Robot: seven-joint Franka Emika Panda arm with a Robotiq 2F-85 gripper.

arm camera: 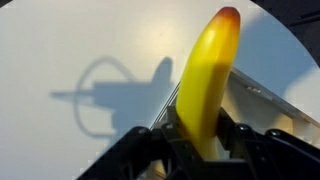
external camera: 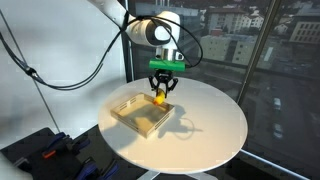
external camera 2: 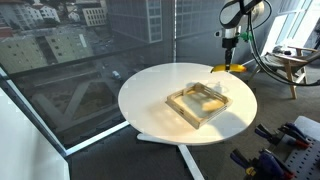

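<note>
Banana (arm camera: 208, 75) pinched between the pads of the gripper (arm camera: 205, 140), yellow with a reddish-brown tip, clamped around its middle and raised off the round white table (arm camera: 50, 50).

Wrist view, left to right from the wooden tray's far side: bare tabletop, then the gripper's shadow (arm camera: 105, 95), then the fruit standing up the middle of the frame, then a wall of the wooden tray (arm camera: 268, 100) just beside it.

Exterior view, left to right: wooden tray (external camera: 128, 118) near the table's (external camera: 215, 125) middle, then the banana (external camera: 160, 100) hanging over one edge of that tray, gripped from above by the gripper (external camera: 162, 95), then the shadow (external camera: 186, 125) lying beside the tray.

Exterior view from the opposite side, left to right: table (external camera 2: 150, 100), tray (external camera 2: 186, 110), then the banana (external camera 2: 232, 68) beyond the tray under the gripper (external camera 2: 230, 63). Possibly a pale shape (external camera 2: 212, 100) lying inside the tray, too small to identify.
</note>
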